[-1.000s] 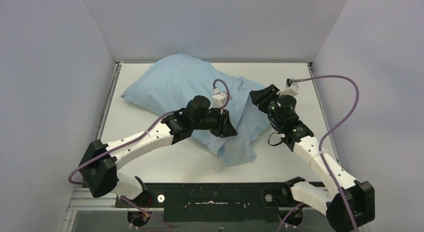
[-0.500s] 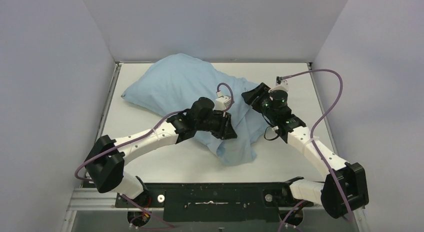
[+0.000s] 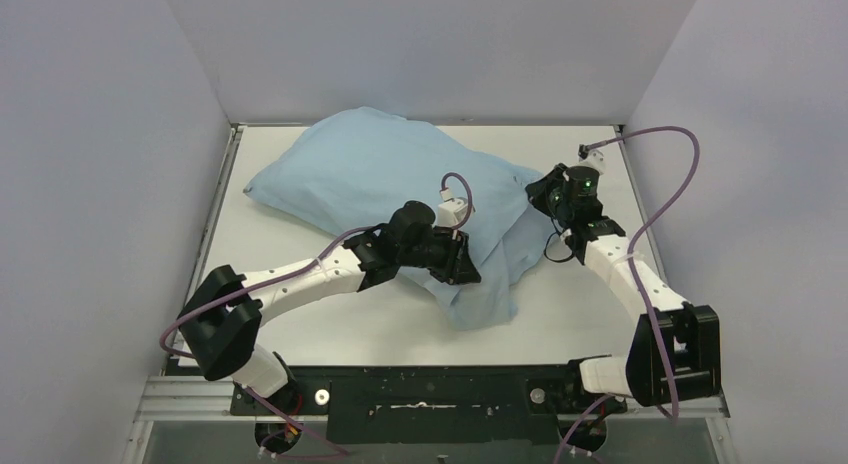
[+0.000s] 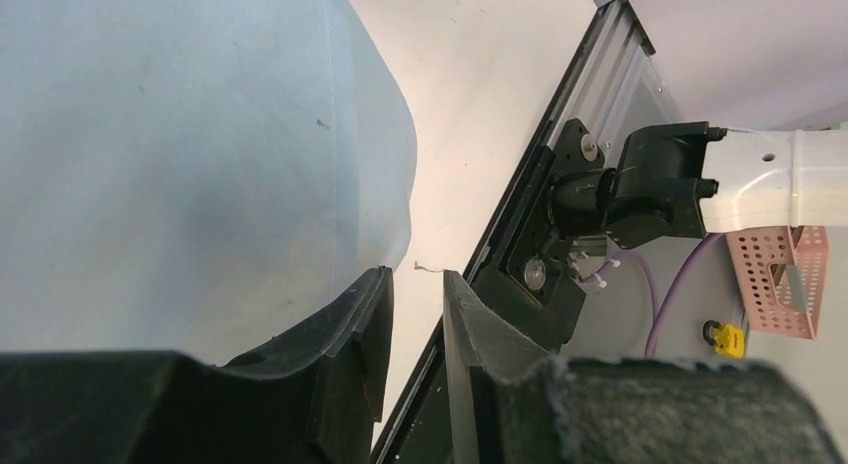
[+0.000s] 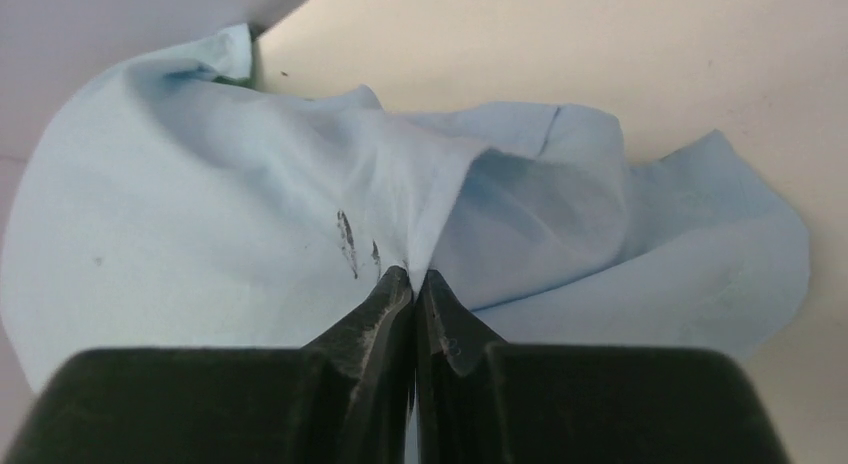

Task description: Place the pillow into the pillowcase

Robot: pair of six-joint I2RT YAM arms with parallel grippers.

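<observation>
Wrist views: the right claw pinched a fold of the light blue pillowcase; the left claw stood narrowly parted beside its edge.

The light blue pillowcase fills the upper left over the white table, its rounded edge running down beside the left gripper, whose black jaws stand slightly apart above the table's black edge rail, near an arm base and a pink basket
</observation>
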